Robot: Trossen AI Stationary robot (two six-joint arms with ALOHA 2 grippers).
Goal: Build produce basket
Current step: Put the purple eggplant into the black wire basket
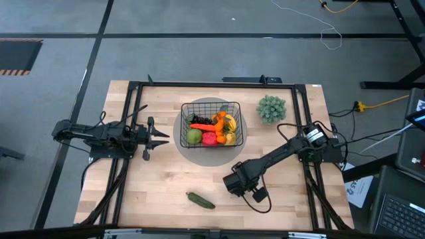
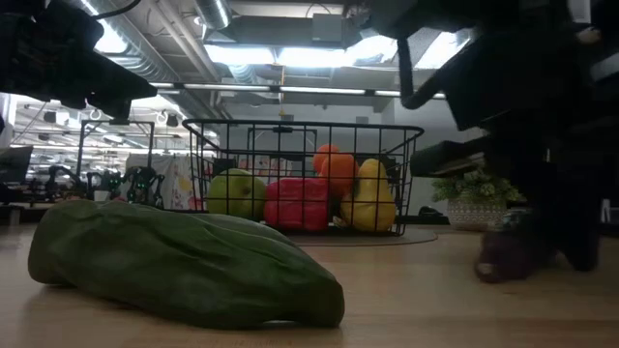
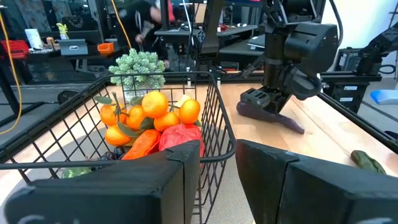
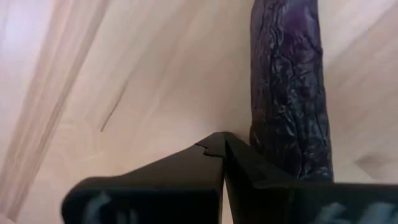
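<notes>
The black wire basket [image 1: 211,103] stands on a grey disc at the table's middle and holds a green apple [image 1: 193,136], a red pepper [image 1: 209,138], a carrot, tangerines [image 3: 152,106] and a yellow fruit. A green cucumber [image 1: 200,200] lies on the wood near the front edge. The purple eggplant [image 4: 289,93] lies on the table to the right of the basket. My right gripper [image 4: 222,146] points down, shut, right beside it. My left gripper [image 1: 161,137] waits open and level at the basket's left side. My right gripper stands with shut fingers pointing down at the eggplant's long side [image 4: 261,140]. Nothing is between the fingers. Whether the outer side of one finger [image 4: 249,158] touches the eggplant I cannot tell. The eggplant lies flat on the table.
A pale-green bushy plant [image 1: 271,108] stands at the back right of the basket. The grey disc [image 1: 199,157] reaches out beyond the basket's walls. Bare wood lies between the cucumber and the basket. Black frame rails run along the table's left, right and far sides.
</notes>
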